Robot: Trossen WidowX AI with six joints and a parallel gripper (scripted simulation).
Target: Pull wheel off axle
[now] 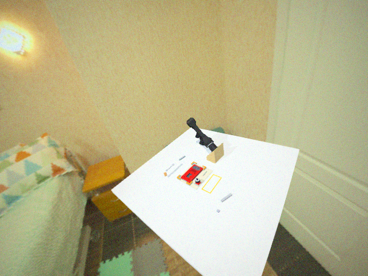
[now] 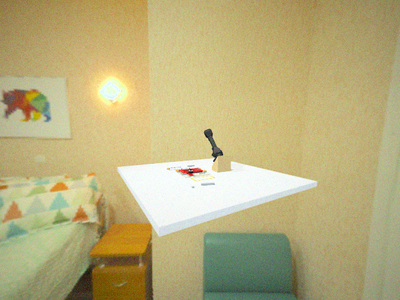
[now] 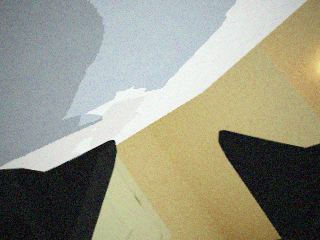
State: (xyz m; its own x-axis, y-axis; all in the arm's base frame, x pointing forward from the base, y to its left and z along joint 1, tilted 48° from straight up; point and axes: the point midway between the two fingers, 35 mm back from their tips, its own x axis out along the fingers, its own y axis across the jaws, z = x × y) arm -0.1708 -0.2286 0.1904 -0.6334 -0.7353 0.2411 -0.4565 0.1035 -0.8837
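The wheel (image 1: 197,180) (image 2: 190,171) is a tiny dark and white shape above a small red block on the cream board (image 1: 207,175). It appears to be on the upright axle; the axle itself is too small to make out. The marked area is a yellow rectangular outline (image 1: 215,184) (image 2: 205,179) on the table beside the board, with nothing inside it. My gripper (image 3: 168,140) is open, with its black fingertips wide apart and nothing between them. It is away from the wheel, back by the arm; its fingers are not clear in the top and exterior views.
A tan block (image 1: 219,153) (image 2: 222,164) stands in front of the arm (image 1: 203,138) (image 2: 212,142). A red panel (image 1: 187,176) with orange corner pieces adjoins the board. Grey bars (image 1: 226,197) (image 2: 207,184), a small grey cube (image 1: 218,210) (image 2: 192,187) and thin pieces lie around.
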